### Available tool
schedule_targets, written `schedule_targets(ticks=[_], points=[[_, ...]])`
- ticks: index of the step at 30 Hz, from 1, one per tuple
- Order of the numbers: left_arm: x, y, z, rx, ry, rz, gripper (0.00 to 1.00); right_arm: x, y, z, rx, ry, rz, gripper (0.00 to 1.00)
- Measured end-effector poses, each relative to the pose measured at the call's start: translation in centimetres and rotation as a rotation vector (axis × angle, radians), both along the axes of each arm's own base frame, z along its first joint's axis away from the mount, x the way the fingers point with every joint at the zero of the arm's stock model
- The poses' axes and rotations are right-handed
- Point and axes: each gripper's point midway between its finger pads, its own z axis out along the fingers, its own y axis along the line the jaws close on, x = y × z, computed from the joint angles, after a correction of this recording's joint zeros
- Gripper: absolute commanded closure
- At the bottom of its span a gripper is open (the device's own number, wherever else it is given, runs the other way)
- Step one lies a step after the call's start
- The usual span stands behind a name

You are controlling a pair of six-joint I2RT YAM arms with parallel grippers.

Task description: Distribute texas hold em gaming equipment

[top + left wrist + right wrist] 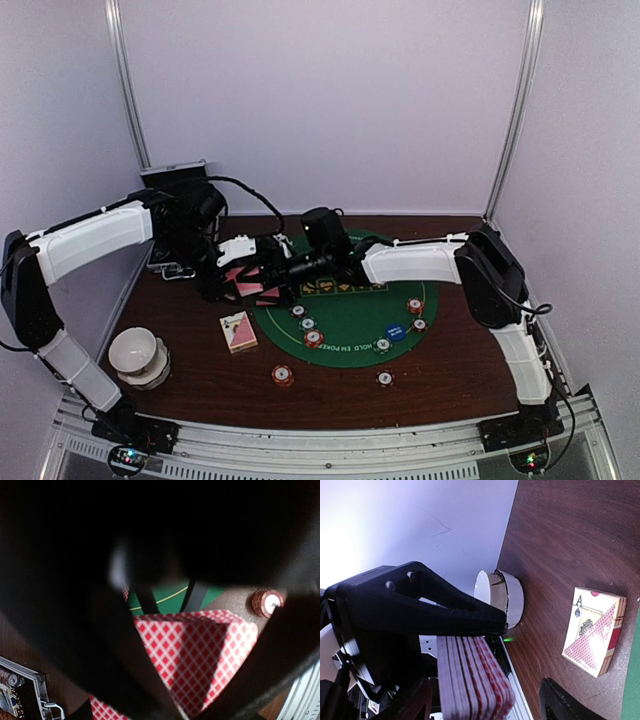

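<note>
A deck of pink, red-checked playing cards [243, 277] hangs in the air over the left edge of the green mat [350, 310]. My left gripper [228, 272] is shut on it; the left wrist view shows the card backs [200, 655] between its dark fingers. My right gripper [272, 272] reaches in from the right and stands open around the deck. In the right wrist view the card edges [472, 680] lie against its upper finger [420, 605], while the lower finger [565, 705] stands apart. Several striped chips [308, 325] and a blue disc [396, 331] lie on the mat.
A card box [238, 331] lies on the wood left of the mat and also shows in the right wrist view [594, 630]. A white bowl [138, 355] stands near left. A black case [170, 177] stands at the back left. Loose chips [283, 375] lie near the front.
</note>
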Motion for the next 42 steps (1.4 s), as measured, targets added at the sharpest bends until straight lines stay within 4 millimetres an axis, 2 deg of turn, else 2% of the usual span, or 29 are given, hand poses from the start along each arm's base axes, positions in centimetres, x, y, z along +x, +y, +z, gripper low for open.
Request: schedule_targets(ticks=[7,13,23,29,34,42], points=[[0.7,-0.5,0.6,-0.016,-0.013,0.001,1.0,-0.1,0.8,0.4,-0.005,0.014,0.027,0.25],[0.7,-0.6,0.5,-0.015,-0.01,0.001,1.0,-0.3,0.6,0.1,-0.021,0.012,0.042,0.37],[0.6,-0.5,0.3,-0.008,-0.003,0.002,1.0,0.0,0.1,0.0,-0.016,0.018,0.046,0.46],[0.7,-0.4,0.2,-0.002,-0.003,0.003,1.0,0.3,-0.6,0.2,-0.016,0.022,0.041,0.46],[0.7,-0.4,0.2,-0.003,-0.003,0.003,1.0,0.2,-0.9,0.1,-0.021,0.029,0.037,0.37],[0.7,-0.4,0.2,-0.002,-0.003,0.003,1.0,0.3,-0.7,0.4,-0.01,0.043,0.027,0.42]])
